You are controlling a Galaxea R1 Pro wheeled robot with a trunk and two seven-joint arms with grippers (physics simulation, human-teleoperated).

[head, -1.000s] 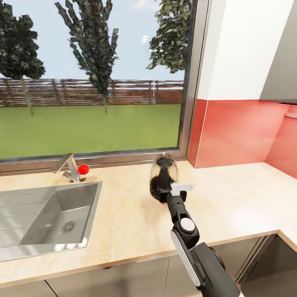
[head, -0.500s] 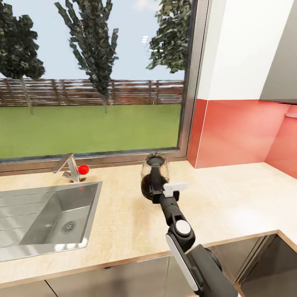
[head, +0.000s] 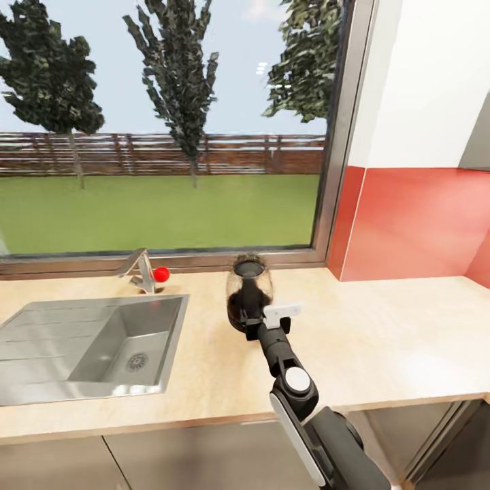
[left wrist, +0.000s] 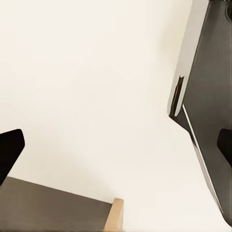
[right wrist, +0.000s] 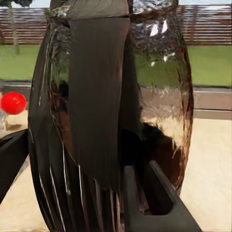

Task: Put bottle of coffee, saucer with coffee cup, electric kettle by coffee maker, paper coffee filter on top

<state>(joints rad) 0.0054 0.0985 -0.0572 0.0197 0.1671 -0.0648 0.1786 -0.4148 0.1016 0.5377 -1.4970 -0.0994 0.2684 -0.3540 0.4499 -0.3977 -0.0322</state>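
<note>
In the head view the kettle (head: pixel 248 291) is held up over the countertop (head: pixel 381 340) between the sink (head: pixel 88 347) and the red wall (head: pixel 422 224), below the window (head: pixel 170 129). The right gripper (head: pixel 250 320) meets it at the black handle on its near side, clamped on that handle. A tap (head: pixel 144 270) with a red knob sits behind the sink. In the right wrist view the kettle (right wrist: pixel 116 111) looms directly ahead, one finger (right wrist: pixel 154 203) against its handle. In the left wrist view, dark fingertips (left wrist: pixel 9 152) show at opposite edges, spread apart over a pale surface.
</note>
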